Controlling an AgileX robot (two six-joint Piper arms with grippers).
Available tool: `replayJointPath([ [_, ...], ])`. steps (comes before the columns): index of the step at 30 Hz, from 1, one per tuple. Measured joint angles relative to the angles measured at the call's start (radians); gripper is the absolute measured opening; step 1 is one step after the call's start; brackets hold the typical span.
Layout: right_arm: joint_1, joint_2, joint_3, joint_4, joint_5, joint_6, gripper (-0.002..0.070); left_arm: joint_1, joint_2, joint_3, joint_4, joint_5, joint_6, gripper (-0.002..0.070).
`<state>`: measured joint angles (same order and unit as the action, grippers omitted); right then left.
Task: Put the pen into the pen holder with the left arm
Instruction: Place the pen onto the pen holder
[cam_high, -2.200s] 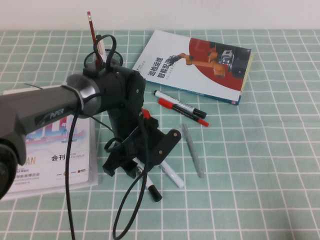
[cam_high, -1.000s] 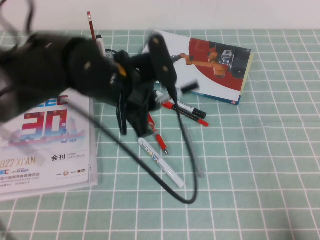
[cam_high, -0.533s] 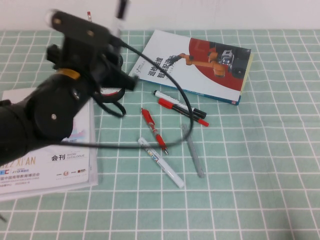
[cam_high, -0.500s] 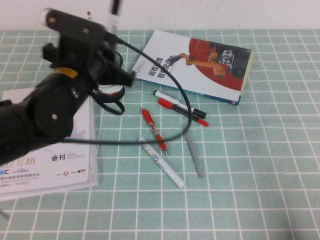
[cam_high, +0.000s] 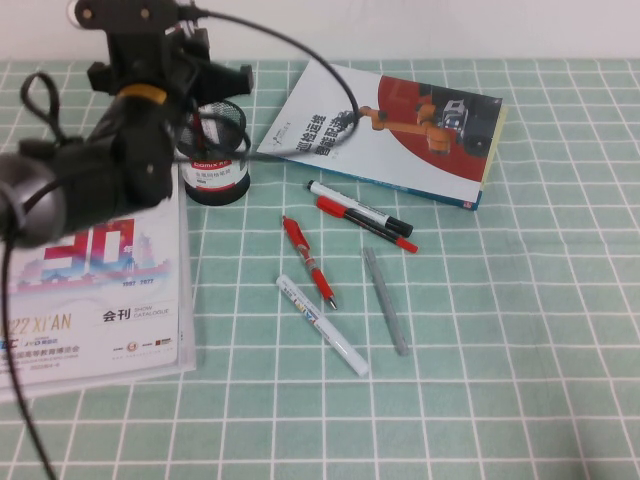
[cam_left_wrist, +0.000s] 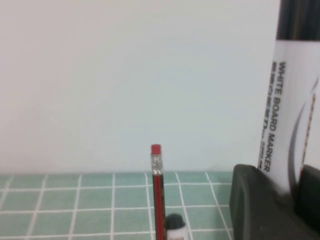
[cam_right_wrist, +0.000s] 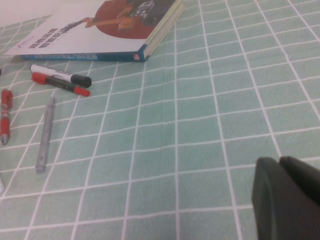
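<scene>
The pen (cam_left_wrist: 290, 100), a thick white marker lettered "WHITE BOARD MARKER", stands upright between the fingers of my left gripper (cam_left_wrist: 287, 185), which is shut on it. In the high view the left gripper (cam_high: 190, 40) is at the back left, raised just above the black mesh pen holder (cam_high: 216, 165) with its white and red label. The pen itself does not show there, hidden by the arm or beyond the frame's top. A red pencil (cam_left_wrist: 157, 190) stands in the holder. My right gripper (cam_right_wrist: 287, 200) is shut and empty, low over the table, out of the high view.
A robot book (cam_high: 390, 130) lies at the back. A magazine (cam_high: 90, 290) lies at the left. An all-white marker (cam_high: 322, 325), a red pen (cam_high: 307, 260), a grey pen (cam_high: 385, 300) and a black-capped and red pen pair (cam_high: 360, 215) lie mid-table.
My left arm lifted the pen off the mid-table, swung back and left, and now holds it upright over the pen holder. The pens left on the table have not moved.
</scene>
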<state>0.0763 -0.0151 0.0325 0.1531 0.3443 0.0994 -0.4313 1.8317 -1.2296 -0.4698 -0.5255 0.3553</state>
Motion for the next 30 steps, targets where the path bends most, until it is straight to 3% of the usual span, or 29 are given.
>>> replayJointPath([
  [9, 0.000, 0.000, 0.000, 0.000, 0.000, 0.000, -0.0020, 0.036, 0.175, -0.195, -0.026, 0.078, -0.033, 0.0108],
  [30, 0.000, 0.000, 0.000, 0.000, 0.000, 0.000, -0.0020, 0.062, 0.274, -0.208, -0.036, 0.055, -0.025, 0.0108],
])
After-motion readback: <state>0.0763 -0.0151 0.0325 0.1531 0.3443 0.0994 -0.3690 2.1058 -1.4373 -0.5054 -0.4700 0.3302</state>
